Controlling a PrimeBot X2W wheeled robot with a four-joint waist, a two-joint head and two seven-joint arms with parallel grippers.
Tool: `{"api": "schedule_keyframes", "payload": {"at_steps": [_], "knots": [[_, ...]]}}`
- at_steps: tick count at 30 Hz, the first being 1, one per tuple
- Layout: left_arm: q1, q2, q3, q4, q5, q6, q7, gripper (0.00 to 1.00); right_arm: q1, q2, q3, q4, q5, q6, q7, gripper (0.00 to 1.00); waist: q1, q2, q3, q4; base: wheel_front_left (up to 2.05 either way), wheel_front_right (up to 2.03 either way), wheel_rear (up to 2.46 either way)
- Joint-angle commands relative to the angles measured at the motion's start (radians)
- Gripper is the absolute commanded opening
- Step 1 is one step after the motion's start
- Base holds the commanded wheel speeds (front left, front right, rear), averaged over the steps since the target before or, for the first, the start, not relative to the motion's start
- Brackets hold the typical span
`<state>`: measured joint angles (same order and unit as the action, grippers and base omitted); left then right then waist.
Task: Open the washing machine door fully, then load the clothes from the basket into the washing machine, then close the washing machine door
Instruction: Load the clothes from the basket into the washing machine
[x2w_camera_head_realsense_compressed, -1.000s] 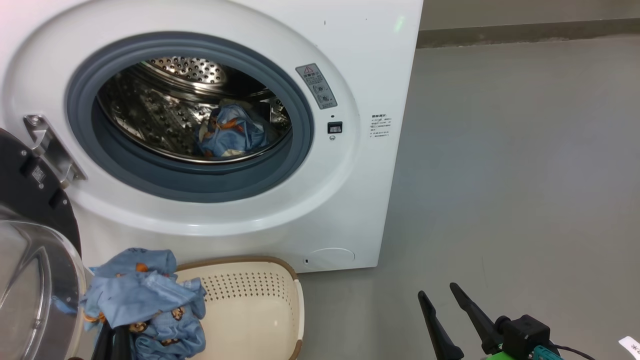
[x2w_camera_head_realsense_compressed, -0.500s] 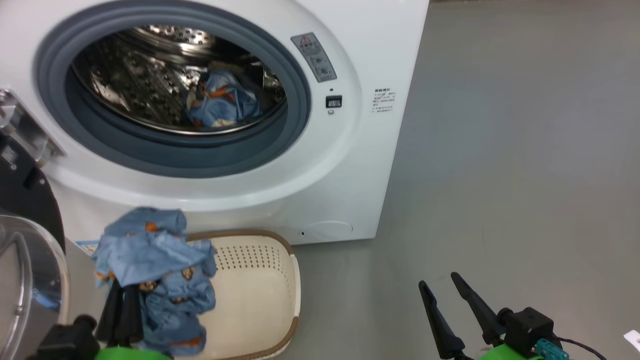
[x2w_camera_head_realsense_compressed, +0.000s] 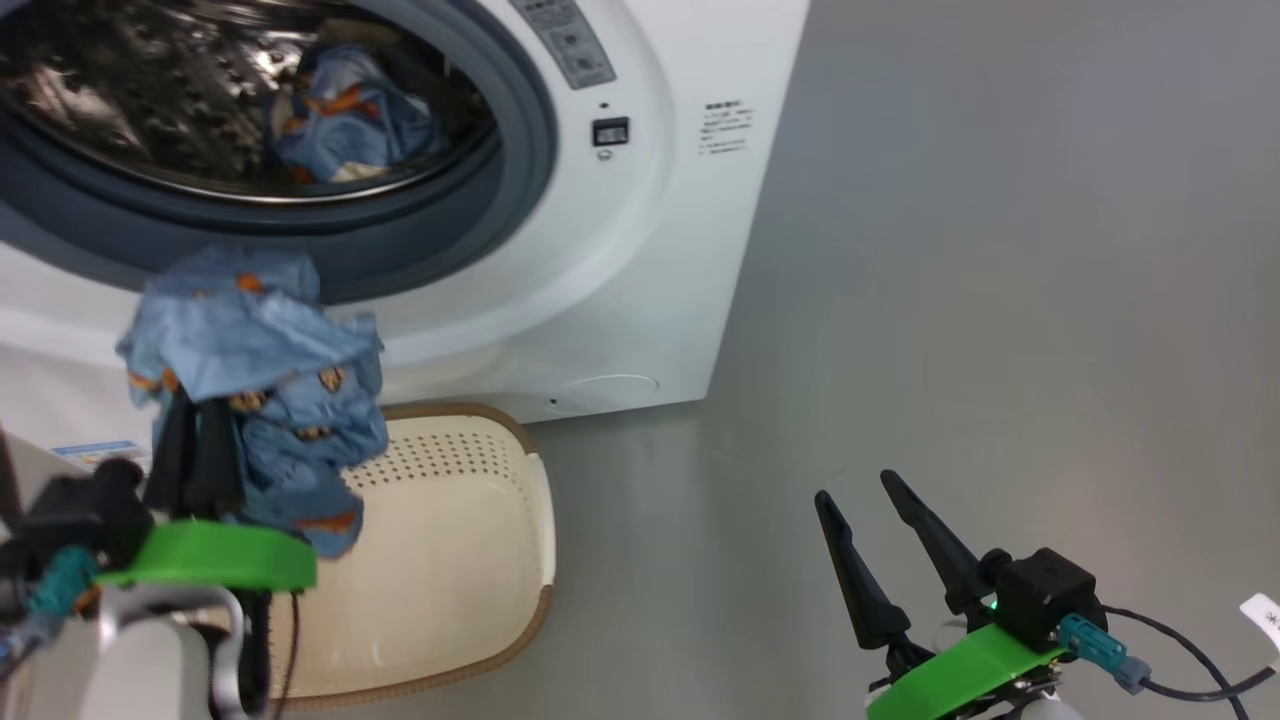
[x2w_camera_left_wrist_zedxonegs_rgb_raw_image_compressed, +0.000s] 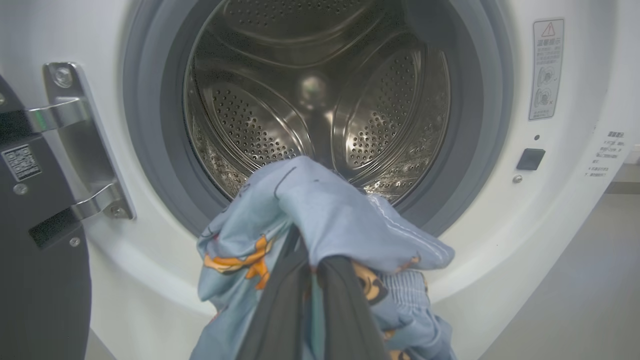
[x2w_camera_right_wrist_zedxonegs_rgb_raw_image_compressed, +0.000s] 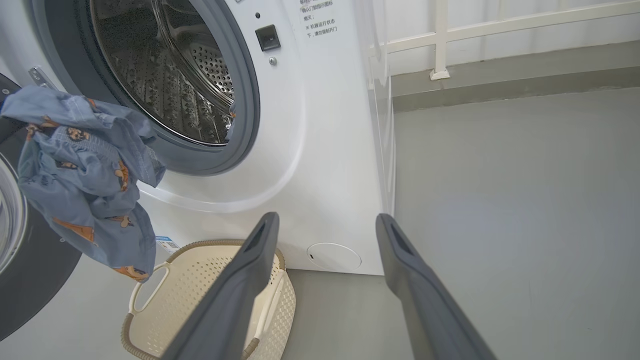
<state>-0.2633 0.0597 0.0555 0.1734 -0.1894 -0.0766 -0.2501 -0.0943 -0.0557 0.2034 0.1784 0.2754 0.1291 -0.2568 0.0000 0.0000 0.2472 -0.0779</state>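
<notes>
Left gripper (x2w_camera_head_realsense_compressed: 195, 440): jaws clenched on a blue garment (x2w_camera_head_realsense_compressed: 250, 340), held above the basket (x2w_camera_head_realsense_compressed: 480, 470), before the open washing machine (x2w_camera_head_realsense_compressed: 640, 250). Another garment (x2w_camera_head_realsense_compressed: 350, 110) lies in the drum (x2w_camera_head_realsense_compressed: 150, 120). Right gripper (x2w_camera_head_realsense_compressed: 853, 485): jaws released, empty.

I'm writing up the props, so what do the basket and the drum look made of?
Basket: likely matte cream plastic, given its moulded rows of holes and brown woven-look rim. Drum: probably polished steel, shiny and reflective with punched holes.
</notes>
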Motion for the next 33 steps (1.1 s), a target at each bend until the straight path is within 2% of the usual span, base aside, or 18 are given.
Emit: {"api": "schedule_keyframes", "payload": {"at_steps": [1,17,27,33], "knots": [[-0.059,0.041,0.038,-0.003,0.011,-0.003,-0.012,0.00,-0.024,0.005,0.026,-0.023,-0.012,0.002,-0.005,1.00,0.0000,0.0000,0.037,-0.042,0.00,0.00,0.00],[-0.451,0.191,0.062,0.314,0.018,0.001,0.050,0.00,-0.066,0.005,0.059,-0.032,0.023,0.002,-0.005,1.00,0.0000,0.0000,0.138,-0.173,0.00,0.00,0.00],[-0.673,0.235,0.027,0.458,0.029,-0.001,0.115,0.00,-0.094,0.005,0.057,-0.052,0.044,0.002,-0.005,1.00,0.0000,0.0000,0.258,-0.199,0.00,0.00,0.00],[-0.796,0.232,0.018,0.537,0.014,-0.003,0.121,0.00,-0.108,0.005,0.057,-0.068,0.065,0.002,-0.005,1.00,0.0000,0.0000,0.338,-0.207,0.00,0.00,0.00]]}}
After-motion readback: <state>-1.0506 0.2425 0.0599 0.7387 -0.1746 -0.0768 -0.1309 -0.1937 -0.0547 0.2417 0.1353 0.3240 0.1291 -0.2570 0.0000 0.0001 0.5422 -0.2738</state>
